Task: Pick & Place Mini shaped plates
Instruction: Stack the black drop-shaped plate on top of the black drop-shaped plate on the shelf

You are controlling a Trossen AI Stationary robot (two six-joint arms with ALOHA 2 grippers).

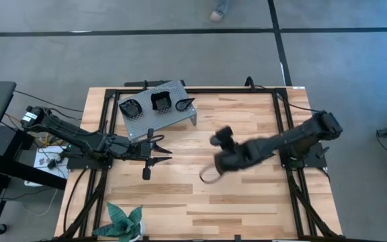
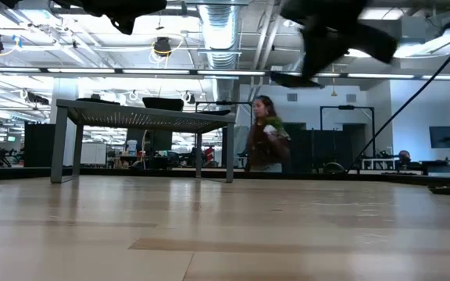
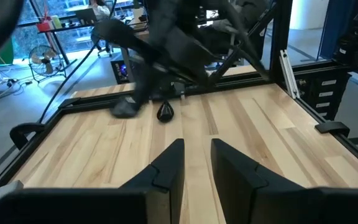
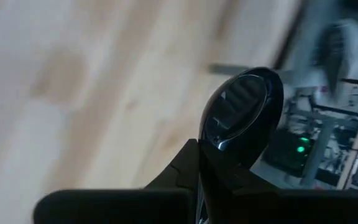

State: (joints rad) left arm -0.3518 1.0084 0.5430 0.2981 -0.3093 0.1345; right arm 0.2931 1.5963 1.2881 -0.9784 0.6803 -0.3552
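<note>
Worktop (image 1: 247,202): pale wooden slats in a black frame, carrying everything below.
Stand (image 1: 173,115): grey perforated metal, at the far left part of the worktop; in the low view it stands on legs above the wood.
Right arm: reaches from the right edge toward the middle, lifted off the wood.
Left arm: reaches from the left edge toward the middle, held above the wood, just in front of the stand.
Plant (image 1: 125,223): green, leafy, at the near left corner of the worktop.
Person (image 2: 267,144): stands in the room beyond the worktop, seen in the low view, with a foot also showing in the high view.
Right gripper (image 1: 215,169): above the middle of the worktop, its jaws closed on the rim of one plate.
Left gripper (image 1: 158,152): its jaws stand a little apart, holding nothing.
Plates on stand (image 1: 160,102): three glossy black dishes in a row on its top.
Held plate (image 4: 244,115): glossy black, roundish, clamped by its edge and raised clear of the wood.
</note>
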